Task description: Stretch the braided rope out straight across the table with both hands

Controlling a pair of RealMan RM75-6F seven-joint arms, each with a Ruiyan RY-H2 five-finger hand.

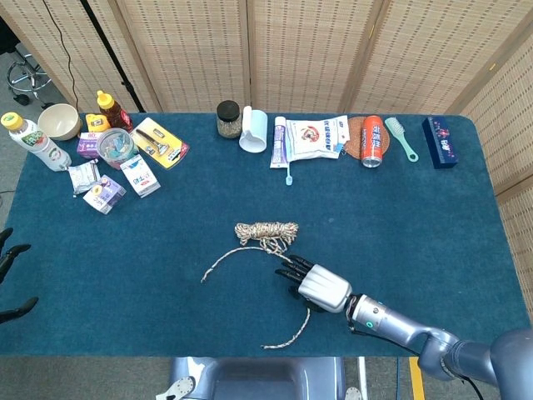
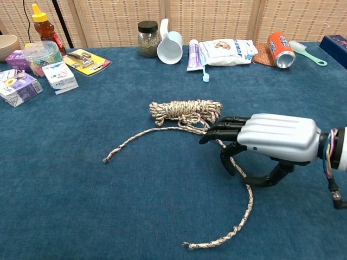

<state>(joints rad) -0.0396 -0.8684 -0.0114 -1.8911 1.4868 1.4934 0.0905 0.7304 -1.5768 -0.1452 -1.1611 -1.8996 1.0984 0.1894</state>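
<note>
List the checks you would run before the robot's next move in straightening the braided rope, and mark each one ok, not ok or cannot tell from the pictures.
1. Right hand over the loose strand of the braided rope: ok, it hangs above the curve just below the coil.
2. Right hand gripping the strand: cannot tell; fingers curl around it, but contact is not clear.
3. Left hand near the rope: not ok, it sits at the table's far left edge.
4. Rope uncoiled: not ok, most is bundled.
5. Both loose ends visible: ok.
6. Path free of clutter: ok, the jar and other items line the far edge.
</note>
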